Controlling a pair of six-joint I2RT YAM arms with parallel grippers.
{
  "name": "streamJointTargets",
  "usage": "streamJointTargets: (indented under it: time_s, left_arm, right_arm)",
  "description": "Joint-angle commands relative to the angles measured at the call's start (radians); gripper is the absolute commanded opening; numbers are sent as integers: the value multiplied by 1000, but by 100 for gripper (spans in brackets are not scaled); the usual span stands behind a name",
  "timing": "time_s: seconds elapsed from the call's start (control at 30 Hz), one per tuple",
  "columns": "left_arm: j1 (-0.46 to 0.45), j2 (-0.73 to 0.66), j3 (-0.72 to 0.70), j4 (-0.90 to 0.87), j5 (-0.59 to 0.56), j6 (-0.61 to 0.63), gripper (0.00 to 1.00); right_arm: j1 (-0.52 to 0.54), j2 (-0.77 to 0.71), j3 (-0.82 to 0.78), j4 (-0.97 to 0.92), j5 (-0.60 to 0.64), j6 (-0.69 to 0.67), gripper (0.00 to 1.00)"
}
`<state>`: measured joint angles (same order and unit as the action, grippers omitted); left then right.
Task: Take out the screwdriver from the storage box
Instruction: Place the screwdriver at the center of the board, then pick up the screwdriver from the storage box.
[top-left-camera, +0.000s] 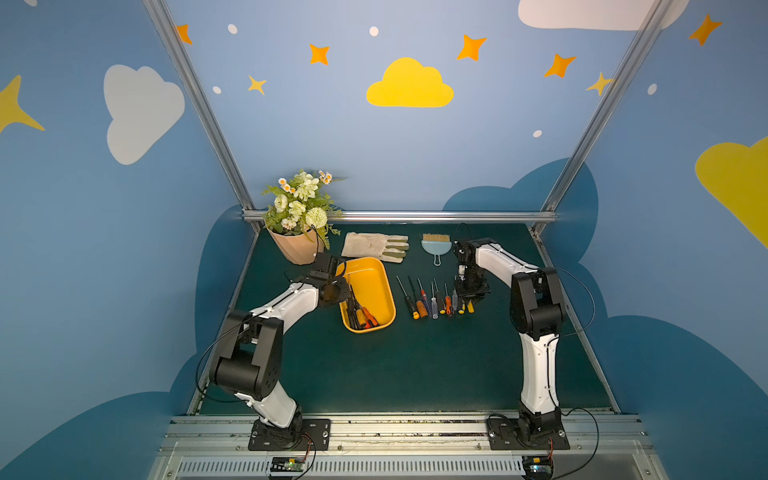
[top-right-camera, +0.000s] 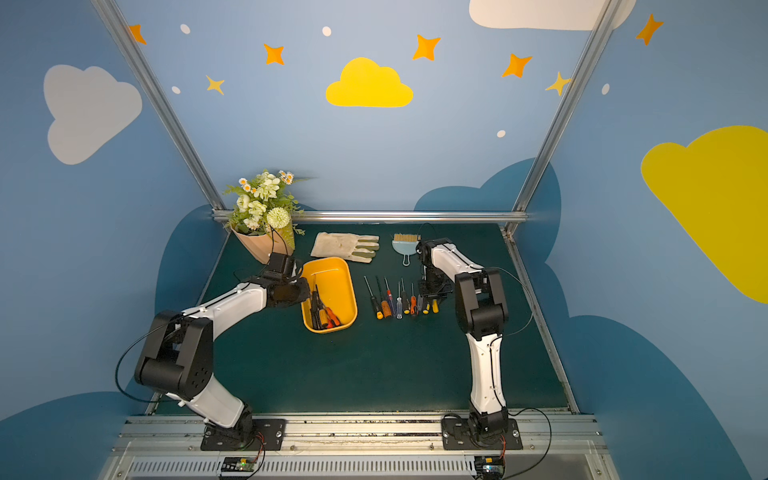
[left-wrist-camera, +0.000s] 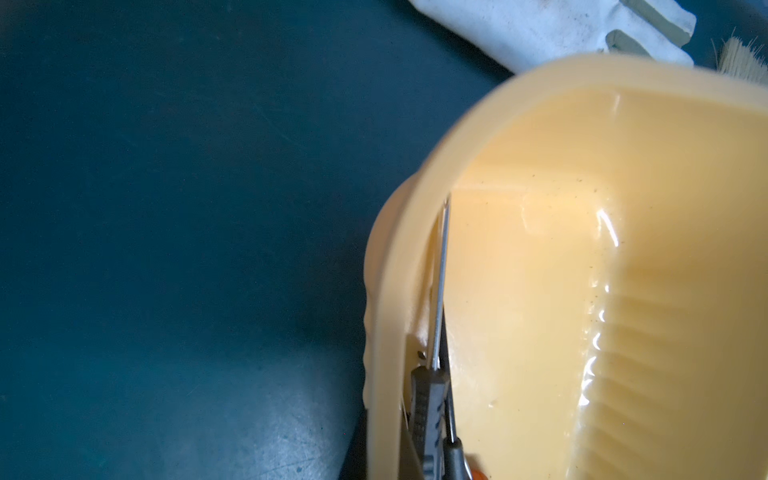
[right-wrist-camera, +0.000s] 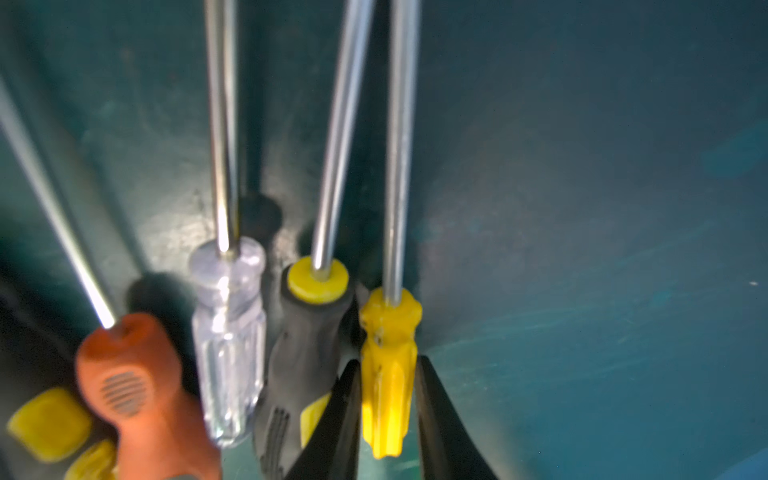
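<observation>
The yellow-orange storage box (top-left-camera: 371, 277) (top-right-camera: 336, 274) lies left of centre on the green mat. Several screwdrivers (top-left-camera: 360, 313) (top-right-camera: 325, 314) with black and orange handles lie against its near left wall. In the left wrist view a black-handled one (left-wrist-camera: 432, 399) lies along the wall (left-wrist-camera: 388, 291). My left gripper (top-left-camera: 337, 291) (top-right-camera: 302, 291) sits at that wall, shut on the rim. My right gripper (right-wrist-camera: 388, 374) (top-left-camera: 469, 296) is low over the mat, slightly open. Its fingers (right-wrist-camera: 347, 399) straddle the yellow handle of a screwdriver (right-wrist-camera: 388, 332) (top-left-camera: 470, 306) lying at the row's right end.
Several more screwdrivers (top-left-camera: 428, 299) lie side by side on the mat right of the box. A beige glove (top-left-camera: 374, 246), a blue hand brush (top-left-camera: 436, 248) and a peach flower pot (top-left-camera: 297, 249) stand along the back. Metal rails edge the mat.
</observation>
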<state>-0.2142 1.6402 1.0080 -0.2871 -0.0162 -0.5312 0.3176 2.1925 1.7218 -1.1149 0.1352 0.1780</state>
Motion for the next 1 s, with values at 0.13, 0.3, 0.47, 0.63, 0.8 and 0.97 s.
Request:
streamJointTargets:
  time_s: [0.13, 0.3, 0.47, 0.63, 0.8, 0.97]
  left_arm:
    - [-2, -41, 32, 25, 33, -15, 2]
    - [-3, -36, 35, 26, 35, -15, 2]
    - [-5, -32, 44, 29, 44, 1, 2]
    - [-4, -43, 62, 49, 79, 43, 2]
    - [-11, -29, 97, 9, 70, 65, 3]
    - [-39, 39, 275, -269, -82, 154, 2]
  right_arm:
    - [-1, -113, 5, -30, 21, 11, 26]
    - [7, -155, 19, -49, 35, 16, 26]
    - [50, -249, 30, -5, -75, 1, 27]
    - [162, -283, 109, 27, -253, -21, 27]
    - [288, -274, 158, 112, -373, 13, 28]
    - [340, -252, 117, 277, -586, 96, 30]
